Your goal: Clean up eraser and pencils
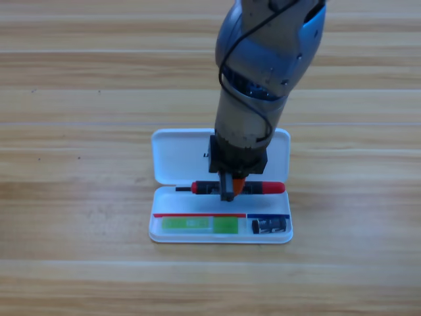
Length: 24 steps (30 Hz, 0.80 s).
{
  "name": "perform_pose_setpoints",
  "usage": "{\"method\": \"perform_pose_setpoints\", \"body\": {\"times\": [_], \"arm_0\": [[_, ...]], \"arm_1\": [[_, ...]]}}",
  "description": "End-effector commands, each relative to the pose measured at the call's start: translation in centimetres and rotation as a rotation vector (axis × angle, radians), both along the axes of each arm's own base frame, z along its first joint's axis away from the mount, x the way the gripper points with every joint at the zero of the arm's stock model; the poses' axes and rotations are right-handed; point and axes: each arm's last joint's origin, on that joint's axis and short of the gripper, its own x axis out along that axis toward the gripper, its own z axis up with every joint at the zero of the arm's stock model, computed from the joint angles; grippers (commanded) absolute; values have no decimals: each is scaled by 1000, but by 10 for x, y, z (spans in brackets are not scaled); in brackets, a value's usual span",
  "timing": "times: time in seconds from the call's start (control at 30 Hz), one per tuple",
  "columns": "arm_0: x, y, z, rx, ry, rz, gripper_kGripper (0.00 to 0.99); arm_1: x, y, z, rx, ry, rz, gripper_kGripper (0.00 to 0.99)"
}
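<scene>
Right now we are looking down on one arm, coming in from the top edge a little right of centre; we are calling it the right arm. Its right gripper [231,187] is pointing straight down over the white case [177,155], and its jaws are pinching the black pencil [268,187] near its middle. That stick, black with red ends, is lying level across the case, roughly along the line where the open lid is meeting the tray. Whether it is resting on the case or hanging just above it, we cannot tell from this angle.

Moving outward, we are finding the pale pencil [197,224], its bright green section showing, already lying in the long front compartment. The eraser [270,226], a small dark block, is sitting in the small compartment at the front right. The case is lying open on the wooden table [72,131]. No left arm is showing.

We are judging this as the placing of the last item. The next move is calling for a level lowering into the tray, then a clean release without dragging the stick sideways.
</scene>
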Motion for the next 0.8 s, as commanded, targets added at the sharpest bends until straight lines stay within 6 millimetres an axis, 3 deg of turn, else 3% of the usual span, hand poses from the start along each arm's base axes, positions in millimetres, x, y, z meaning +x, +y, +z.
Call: {"method": "perform_pose_setpoints", "body": {"times": [0.03,0.43,0.47,0.53,0.57,0.8], "arm_0": [[-1,3,-14,1,29,10,990],[-1,3,-23,3,49,10,990],[-1,3,-23,1,47,10,990],[-1,3,-25,3,50,10,990],[-1,3,-25,2,50,10,990],[-2,3,-28,2,57,10,990]], "arm_1": [[1,11,-40,-78,59,24,0],[4,8,-36,-70,52,18,0],[5,8,-35,-67,51,16,210],[6,6,-33,-63,48,8,729],[6,5,-30,-60,45,5,854],[1,-4,-8,-28,29,0,902]]}}
